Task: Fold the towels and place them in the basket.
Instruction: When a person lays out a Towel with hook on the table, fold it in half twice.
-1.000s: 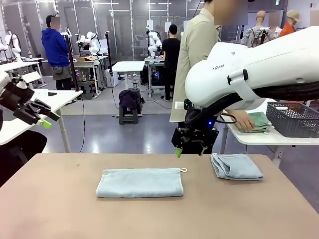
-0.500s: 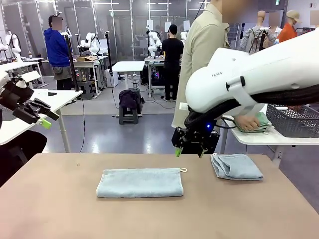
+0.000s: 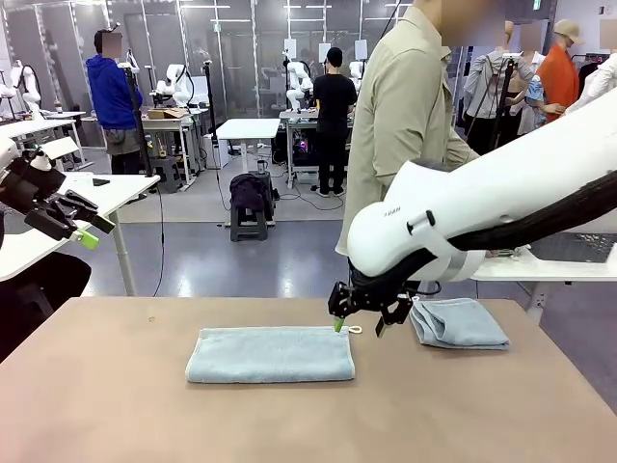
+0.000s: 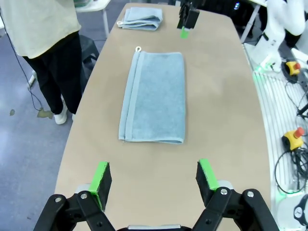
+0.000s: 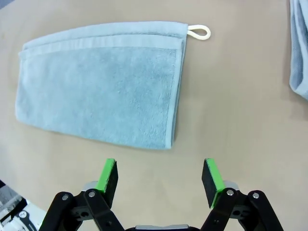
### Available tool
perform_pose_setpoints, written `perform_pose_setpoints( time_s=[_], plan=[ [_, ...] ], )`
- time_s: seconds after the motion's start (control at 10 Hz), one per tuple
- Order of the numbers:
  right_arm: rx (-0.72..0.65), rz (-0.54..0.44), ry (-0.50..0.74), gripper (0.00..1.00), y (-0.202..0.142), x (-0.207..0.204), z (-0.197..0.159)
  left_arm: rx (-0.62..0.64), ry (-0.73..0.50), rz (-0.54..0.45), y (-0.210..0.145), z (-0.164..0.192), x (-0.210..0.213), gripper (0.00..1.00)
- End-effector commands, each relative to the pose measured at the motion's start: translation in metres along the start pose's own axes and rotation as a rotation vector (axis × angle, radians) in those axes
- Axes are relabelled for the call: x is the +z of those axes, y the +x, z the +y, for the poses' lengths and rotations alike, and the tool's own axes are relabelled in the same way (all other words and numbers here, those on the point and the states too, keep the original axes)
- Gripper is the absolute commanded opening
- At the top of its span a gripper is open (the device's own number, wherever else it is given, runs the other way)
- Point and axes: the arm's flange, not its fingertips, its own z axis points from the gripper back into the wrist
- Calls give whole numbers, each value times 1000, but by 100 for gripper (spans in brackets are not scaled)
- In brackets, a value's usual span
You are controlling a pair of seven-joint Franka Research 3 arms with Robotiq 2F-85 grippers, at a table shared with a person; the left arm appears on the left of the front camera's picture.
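towels: one lay folded into a long strip, flat on the brown table near the middle; its small white loop stuck out at the far corner toward the robot's right. in right wrist view the same strip lay ahead of the fingers w/ its loop at upper right; in left wrist view it ran lengthwise up the tabletop, loop at the far end. second towel sat folded into a smaller bundle, farther to the robot's right, apart from the strip; also seen at top of left wrist view and as a sliver at the edge of right wrist view.

right gripper was low over the table just beside the strip's loop end, between the 2 towels; jaws apart, green pads spread wide, nothing between them. whether a fingertip touched the cloth couldn't be told.

left gripper was raised off to the robot's left, well apart from both towels; in its wrist view the pads stood wide apart over bare table, holding nothing.

person in a beige shirt stood at the far side, behind the right arm. part of a white side table showed behind the arm, far right.
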Motion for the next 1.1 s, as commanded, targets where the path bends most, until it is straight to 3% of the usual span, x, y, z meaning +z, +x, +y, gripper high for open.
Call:
perform_pose_setpoints(
  time_s=[0.0,0.1,0.7,1.0],
  plan=[
    [-78,-16,-27,88,8,-21,6,1,5,15,2,-2,2,90],
    [-98,-2,-20,99,12,-32,5,1,5,15,2,-2,2,90],
    [-102,41,-9,100,35,-73,8,1,5,15,2,-2,2,90],
    [-134,8,-19,100,43,-85,9,1,5,15,2,-2,2,90]
  ],
)
